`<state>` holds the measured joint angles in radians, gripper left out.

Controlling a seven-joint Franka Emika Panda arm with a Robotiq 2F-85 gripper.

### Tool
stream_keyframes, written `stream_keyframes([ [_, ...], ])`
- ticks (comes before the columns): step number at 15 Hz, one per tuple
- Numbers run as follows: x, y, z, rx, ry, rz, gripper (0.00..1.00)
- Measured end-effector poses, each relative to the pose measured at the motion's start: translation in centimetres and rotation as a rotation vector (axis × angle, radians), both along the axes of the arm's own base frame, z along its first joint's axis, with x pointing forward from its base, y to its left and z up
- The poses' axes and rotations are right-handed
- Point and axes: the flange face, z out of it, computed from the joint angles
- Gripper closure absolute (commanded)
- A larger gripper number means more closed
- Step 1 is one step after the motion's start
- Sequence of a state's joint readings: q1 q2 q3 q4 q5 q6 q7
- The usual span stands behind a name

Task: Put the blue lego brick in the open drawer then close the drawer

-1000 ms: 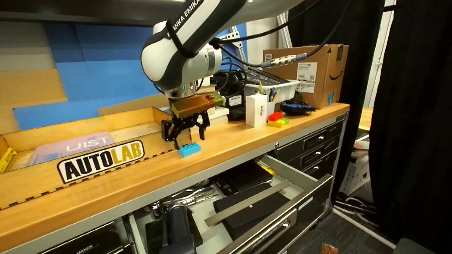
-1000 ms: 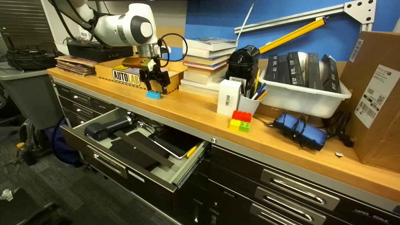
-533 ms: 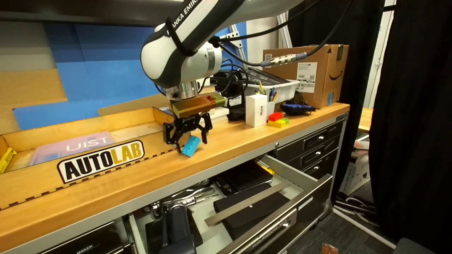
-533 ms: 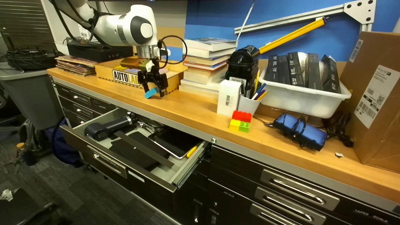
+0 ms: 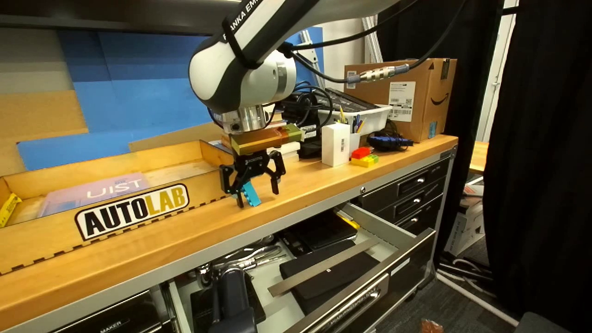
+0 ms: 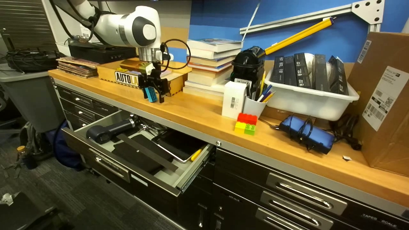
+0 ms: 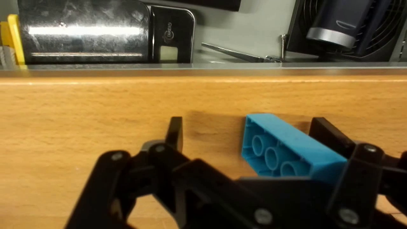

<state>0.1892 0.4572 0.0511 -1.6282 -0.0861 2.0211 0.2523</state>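
The light-blue lego brick stands tilted on the wooden bench top, between my fingers. In the wrist view the brick shows its hollow underside and leans by the right-hand finger. A wide gap separates it from the left-hand finger. My gripper is open, low over the bench near its front edge. The brick and gripper also show in an exterior view. The brick rests on the bench. The open drawer is pulled out below the edge; it shows in the wrist view.
The drawer holds a dark cylindrical tool, a metal strip, black flat items and a yellow-handled item. The AUTOLAB wooden box stands behind the gripper. A white box and red-yellow-green bricks stand along the bench.
The brick lay flat on the bench, then tipped up between the fingers. It now stands more steeply, turned. My gripper has moved slightly toward the bench's front edge.
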Motion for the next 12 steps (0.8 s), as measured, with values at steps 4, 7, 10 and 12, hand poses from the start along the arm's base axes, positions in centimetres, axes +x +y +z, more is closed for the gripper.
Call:
stream_keyframes([
  [4, -0.8, -0.1, 0.2, -0.002, 0.008, 0.002, 0.58],
  [7, -1.5, -0.2, 0.5, -0.005, 0.011, 0.002, 0.8],
  [10, -2.2, -0.6, 0.9, -0.007, 0.014, 0.0, 0.88],
  [12, -2.6, -1.1, 1.3, -0.009, 0.012, -0.006, 0.86],
])
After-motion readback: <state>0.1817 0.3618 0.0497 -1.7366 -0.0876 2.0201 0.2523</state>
